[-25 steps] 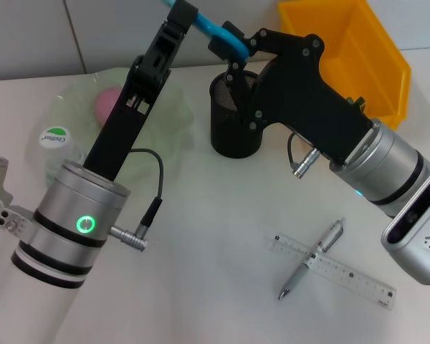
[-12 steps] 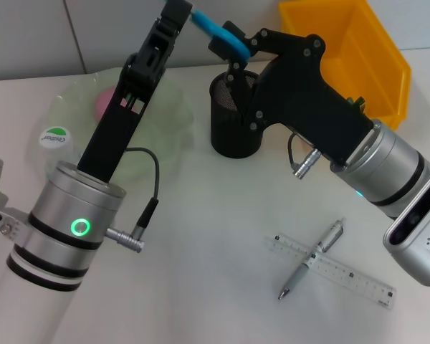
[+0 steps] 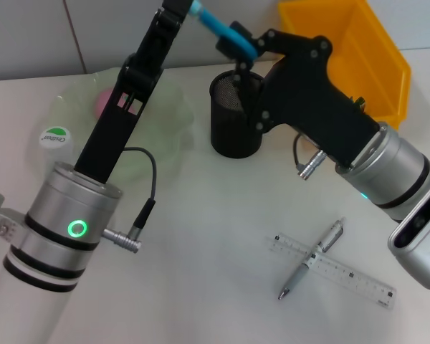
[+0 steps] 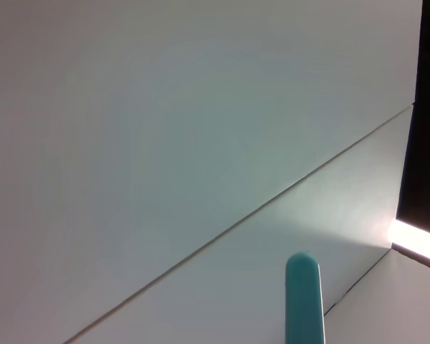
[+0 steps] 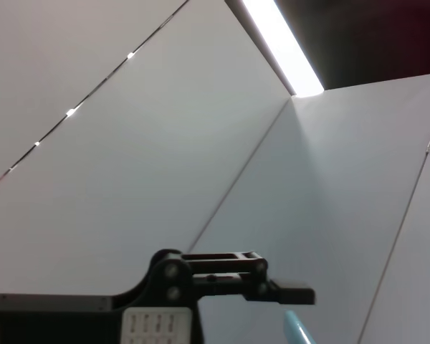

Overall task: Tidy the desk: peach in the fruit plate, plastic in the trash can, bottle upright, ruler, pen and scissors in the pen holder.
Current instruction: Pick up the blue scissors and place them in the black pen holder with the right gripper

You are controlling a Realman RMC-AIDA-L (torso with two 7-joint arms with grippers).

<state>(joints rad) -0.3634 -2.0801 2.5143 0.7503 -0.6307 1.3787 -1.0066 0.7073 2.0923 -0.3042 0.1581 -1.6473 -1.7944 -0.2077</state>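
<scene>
Blue-handled scissors [image 3: 221, 30] hang in the air just above the black mesh pen holder [image 3: 234, 118]. My left gripper [image 3: 180, 6], at the top edge of the head view, is opening to let go of their upper end. My right gripper [image 3: 238, 44] is shut on their lower end. The blue tip also shows in the left wrist view [image 4: 303, 301]. The pink peach [image 3: 102, 101] lies in the pale green fruit plate [image 3: 165, 107]. A bottle with a green cap [image 3: 54, 137] stands at the left. A clear ruler [image 3: 344, 274] and a silver pen [image 3: 312, 267] lie crossed at the front right.
A yellow bin [image 3: 358, 50] stands at the back right behind my right arm. My left arm stretches from the front left over the fruit plate. My right arm crosses from the right edge to the pen holder. The right wrist view shows my left gripper [image 5: 222, 276] against the wall.
The left gripper has risen a little. The left arm has swung slightly left, and the right arm has shifted slightly right.
</scene>
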